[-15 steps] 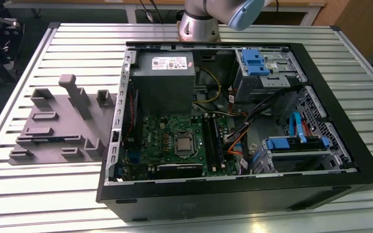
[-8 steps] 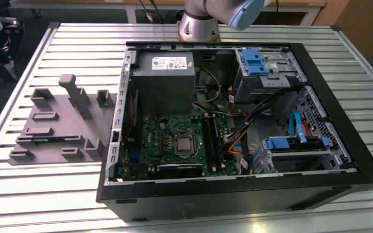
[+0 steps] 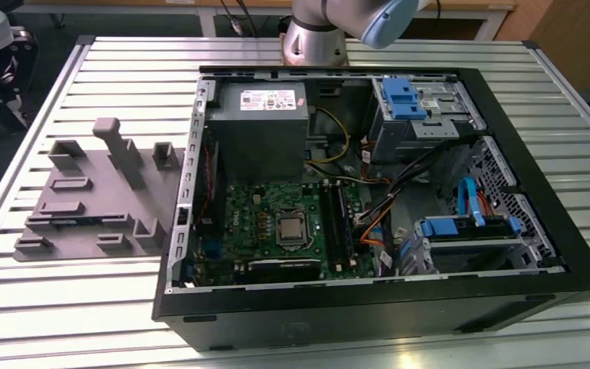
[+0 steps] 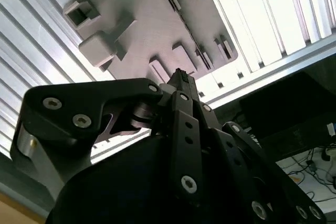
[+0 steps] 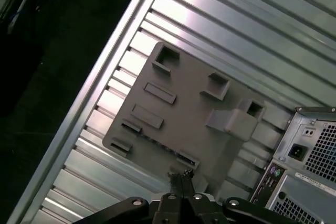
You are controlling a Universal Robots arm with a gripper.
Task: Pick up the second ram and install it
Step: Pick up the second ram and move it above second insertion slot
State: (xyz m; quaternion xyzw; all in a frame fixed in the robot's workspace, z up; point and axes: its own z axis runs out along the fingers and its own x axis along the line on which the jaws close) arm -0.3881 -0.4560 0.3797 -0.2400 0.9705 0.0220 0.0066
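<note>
In both wrist views the jaws of the gripper point(image 5: 181, 176) point(image 4: 181, 77) are seen drawn together, with nothing held between them; they are held above the grey holder tray point(image 5: 178, 103) point(image 4: 147, 19), apart from it. The second ram point(image 5: 157, 142) is made out as a thin speckled strip set on edge in a slot of the tray, near the gripper; its colour and any print cannot be told. The tray is laid on the slatted worktop point(image 3: 120, 77), just beside the open computer case point(image 3: 377, 311), on the exterior view's left. Inside the case the motherboard point(image 3: 264, 219) is seen; whether a stick sits in its black slots point(image 3: 334, 227) cannot be told; a white label point(image 3: 270, 100) is carried by the power supply point(image 3: 259, 138), its print too small to be read. The arm point(image 3: 316, 34) is cut off at the upper edge.
</note>
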